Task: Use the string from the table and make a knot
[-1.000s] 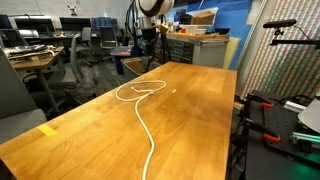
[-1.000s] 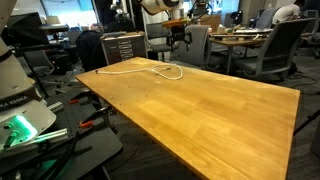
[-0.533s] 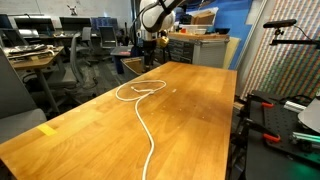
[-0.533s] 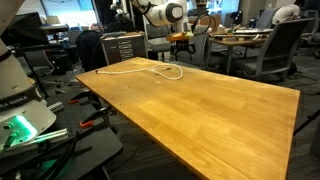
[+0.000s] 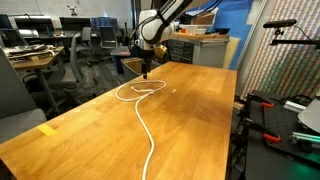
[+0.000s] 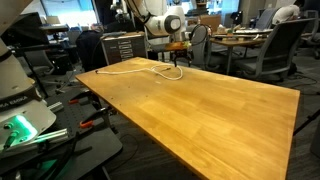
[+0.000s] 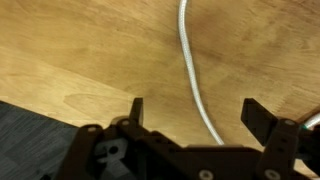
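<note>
Robot gripper (image 5: pixel 146 68), jaws spread open and empty, hovers low above the far edge of a wooden table (image 5: pixel 200 120), over a white string (image 7: pixel 188 60) looped there and trailing toward the near edge.

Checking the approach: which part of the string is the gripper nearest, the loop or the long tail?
The loop: the open gripper hangs just over its far side, while the long tail stretches away from it.

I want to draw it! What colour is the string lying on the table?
White. The string shows best in the wrist view, against the orange-brown table.
</note>
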`<state>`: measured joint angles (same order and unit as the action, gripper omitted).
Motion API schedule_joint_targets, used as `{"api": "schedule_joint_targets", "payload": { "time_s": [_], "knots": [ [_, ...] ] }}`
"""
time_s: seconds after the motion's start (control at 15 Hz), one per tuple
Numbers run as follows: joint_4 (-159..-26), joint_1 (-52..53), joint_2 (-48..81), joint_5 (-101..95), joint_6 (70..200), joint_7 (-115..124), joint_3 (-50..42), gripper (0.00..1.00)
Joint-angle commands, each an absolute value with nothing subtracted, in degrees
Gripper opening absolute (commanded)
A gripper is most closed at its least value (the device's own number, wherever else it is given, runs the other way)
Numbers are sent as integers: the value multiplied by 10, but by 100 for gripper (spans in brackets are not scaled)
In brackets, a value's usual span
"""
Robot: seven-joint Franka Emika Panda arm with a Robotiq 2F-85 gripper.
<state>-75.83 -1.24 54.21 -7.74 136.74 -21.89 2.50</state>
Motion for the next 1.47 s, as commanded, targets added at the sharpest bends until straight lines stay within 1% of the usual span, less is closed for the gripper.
{"api": "schedule_joint_targets", "payload": {
  "time_s": [0.0, 0.07, 0.2, 0.27, 0.4, 0.53, 0.67, 0.73, 0.93, 1.0, 1.13, 1.4],
  "knots": [
    [-740, -8, 569, -87, 1396, -201, 18, 76],
    [-739, -7, 573, -88, 1401, -199, 17, 74],
    [-737, -7, 580, -89, 1408, -194, 15, 58],
    [-736, -7, 583, -89, 1410, -192, 14, 49],
    [-735, -7, 583, -89, 1414, -189, 14, 34],
    [-737, -8, 577, -88, 1414, -186, 14, 20],
    [-736, -11, 567, -78, 1389, -177, 17, 5],
    [-738, -14, 559, -71, 1374, -173, 22, 0],
    [-782, -11, 502, -79, 1369, -186, 27, 0],
    [-804, -1, 469, -91, 1339, -189, 22, 0],
    [-824, -7, 423, -80, 1254, -230, 49, 0],
    [-842, 10, 357, -61, 1072, -238, 76, 0]
  ]
}}
